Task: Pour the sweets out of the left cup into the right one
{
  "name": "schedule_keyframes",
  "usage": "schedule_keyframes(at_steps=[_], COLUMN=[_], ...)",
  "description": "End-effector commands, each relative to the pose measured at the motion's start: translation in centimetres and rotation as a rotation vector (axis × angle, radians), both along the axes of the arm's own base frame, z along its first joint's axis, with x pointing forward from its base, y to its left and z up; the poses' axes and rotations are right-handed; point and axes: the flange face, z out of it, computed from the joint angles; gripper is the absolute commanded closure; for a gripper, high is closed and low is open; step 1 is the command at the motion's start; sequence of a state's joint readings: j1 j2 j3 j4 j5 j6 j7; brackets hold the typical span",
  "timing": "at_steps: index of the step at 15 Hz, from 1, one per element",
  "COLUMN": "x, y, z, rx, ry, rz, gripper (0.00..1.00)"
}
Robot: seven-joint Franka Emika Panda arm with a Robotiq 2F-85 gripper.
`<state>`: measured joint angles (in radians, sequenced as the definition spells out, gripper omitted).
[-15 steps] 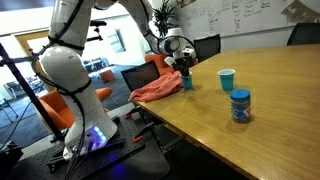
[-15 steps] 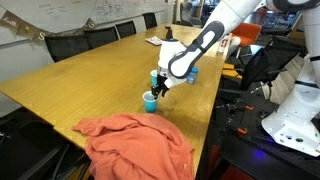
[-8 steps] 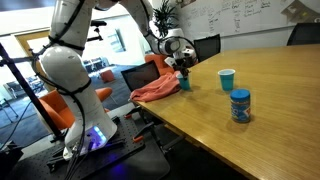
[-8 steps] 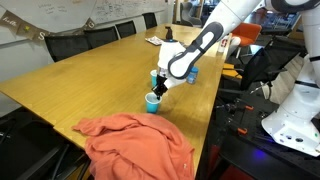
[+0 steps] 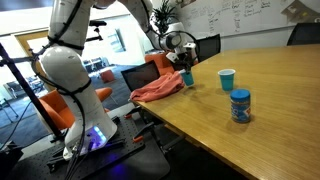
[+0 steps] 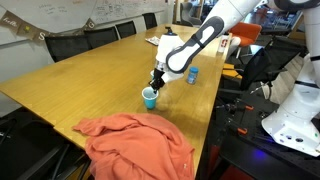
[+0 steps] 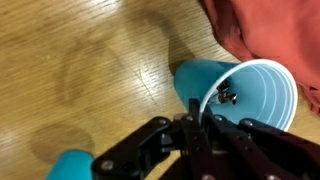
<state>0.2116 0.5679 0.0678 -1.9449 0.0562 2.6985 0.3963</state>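
Observation:
The left cup (image 5: 187, 80), dark teal, hangs just above the table's corner beside a red cloth; it also shows in the exterior view from the far side (image 6: 150, 98). My gripper (image 7: 200, 108) is shut on its rim, one finger inside and one outside the wall. In the wrist view the left cup (image 7: 255, 95) opens toward the camera, with a few small sweets (image 7: 225, 97) inside. In both exterior views the gripper (image 5: 183, 68) (image 6: 155, 88) comes down onto it from above. The right one (image 5: 227, 78), lighter cyan with a pale rim, stands upright further along the table.
A red cloth (image 5: 155, 90) (image 6: 135, 145) lies bunched over the table corner right beside the held cup. A lidded blue jar (image 5: 240, 105) stands near the cyan cup. Office chairs (image 5: 205, 47) line the table's far side. The table edge (image 5: 170, 120) runs close by.
The jaws have closed onto the left cup's rim. The wrist has shifted slightly upward with the cup. The other cup, the jar and the cloth have not moved.

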Motion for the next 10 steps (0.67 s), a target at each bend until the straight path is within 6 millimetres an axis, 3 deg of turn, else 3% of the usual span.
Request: schedule_keyframes(at_steps=[1, 5, 10], x=[0.9, 2.0, 2.6], y=[-2.1, -5.8, -11.9], z=[5.6, 10.3, 13.9], rx=[0.014, -0.039, -0.148], ry=[-0.022, 0.005, 0.078], rz=[0.043, 0.075, 0.052], gripper=[0.99, 0.99, 0.99])
